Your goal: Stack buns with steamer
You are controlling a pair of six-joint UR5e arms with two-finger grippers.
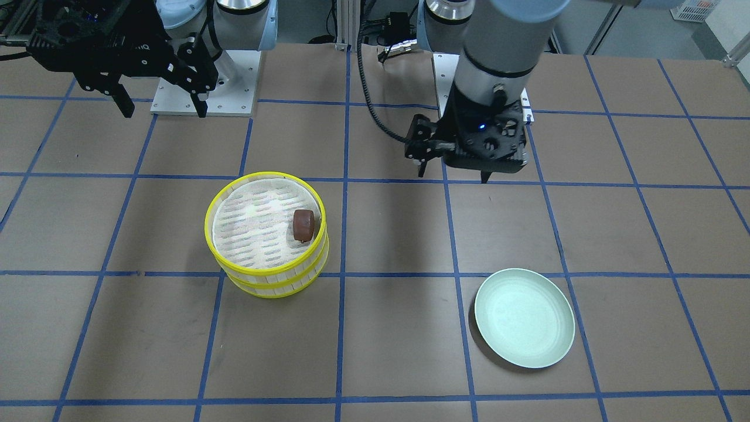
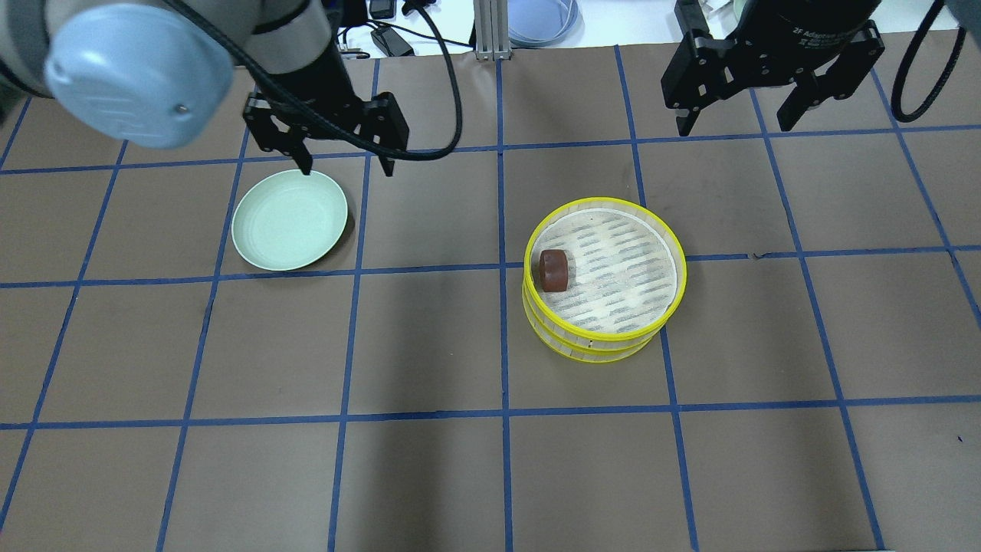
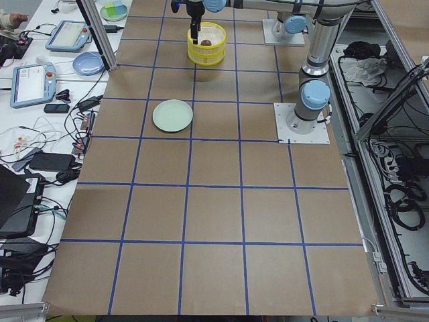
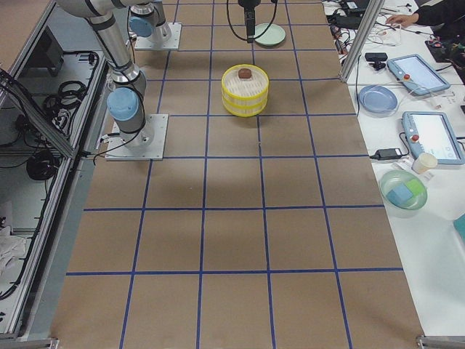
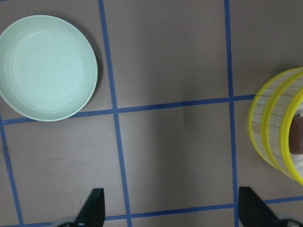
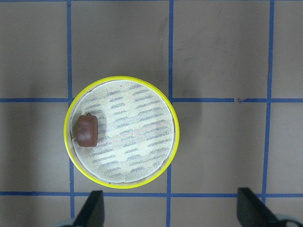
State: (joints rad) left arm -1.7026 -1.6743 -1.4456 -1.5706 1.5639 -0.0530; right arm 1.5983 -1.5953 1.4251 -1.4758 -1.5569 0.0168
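We log the steamer point(image 1: 275, 280) as two tiers stacked, the brown bun point(image 1: 304, 225) on the top floor, touching the rim; the lower tier's inside is hidden. The green plate point(image 1: 524, 317) lies well apart. The right wrist view shows only the top tier, the left wrist view both walls. Left gripper point(image 2: 348, 169) and right gripper point(image 2: 736, 129) hang above the table, fingers spread wide

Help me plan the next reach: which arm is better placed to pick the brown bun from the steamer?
Right. The right gripper, open, hangs on the steamer's side, and its wrist view shows the whole steamer and the bun. The left gripper is over by the plate, farther off.
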